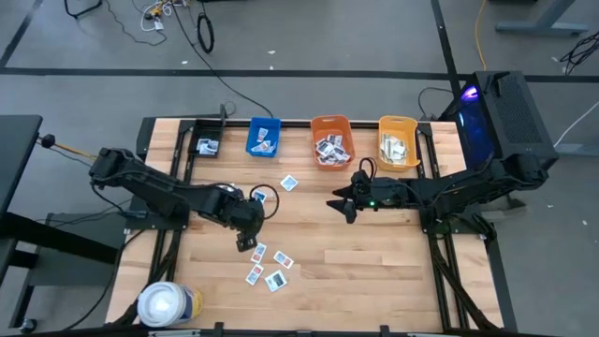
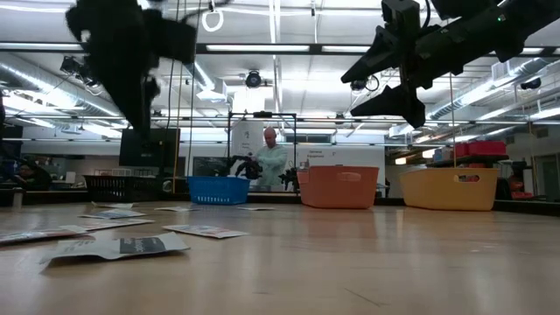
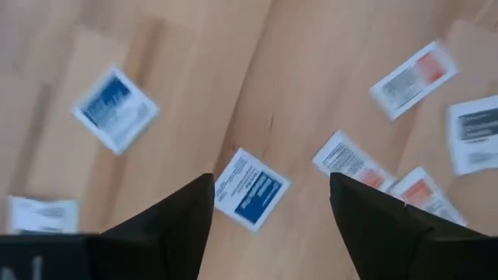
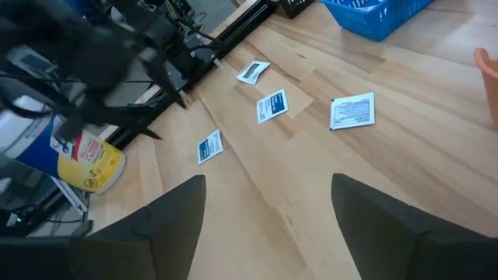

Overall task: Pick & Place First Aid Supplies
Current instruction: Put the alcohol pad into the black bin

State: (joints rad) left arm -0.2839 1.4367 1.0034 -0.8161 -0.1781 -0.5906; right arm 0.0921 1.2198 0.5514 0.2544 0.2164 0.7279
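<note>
Above the scattered packets [image 1: 265, 265] on the worktop [image 1: 374, 262], the left tool [image 3: 271, 204] hangs open, holding nothing; the right tool [image 4: 268, 204] gapes empty too.

Small flat white paper packets [image 1: 267, 265] w/ blue or red print. Plastic bins at table's far edge: blue [image 1: 264, 137], orange [image 1: 331, 139], yellow [image 1: 399, 141].

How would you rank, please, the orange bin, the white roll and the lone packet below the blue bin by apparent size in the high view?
1. Orange bin and white roll: they look alike, so I would not rank them.
2. Lone packet: clearly smallest.
</note>
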